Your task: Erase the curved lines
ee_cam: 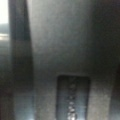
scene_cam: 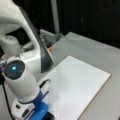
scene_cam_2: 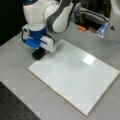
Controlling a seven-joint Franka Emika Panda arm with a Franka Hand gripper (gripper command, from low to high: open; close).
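Note:
The white board (scene_cam_2: 75,77) lies flat on the grey table in both front views, and its surface (scene_cam: 77,85) looks blank. No curve lines show on it; only a bright glare spot (scene_cam_2: 88,59) marks it. My gripper (scene_cam_2: 38,53) hangs at the board's left corner, its white and blue hand (scene_cam_2: 37,40) just above. It is shut on a dark eraser block that rests at the board's edge. In a front view the gripper (scene_cam: 48,116) sits at the bottom left, mostly hidden by my arm. The wrist view is filled by a dark grey surface, with one dotted finger pad (ee_cam: 72,100) low down.
A small orange object (scene_cam_2: 81,28) and a metal frame (scene_cam_2: 92,15) stand behind the board. A clear bluish piece (scene_cam_2: 102,30) is at the back right. A black perforated surface (scene_cam_2: 15,105) borders the grey table (scene_cam_2: 15,65) at the bottom left.

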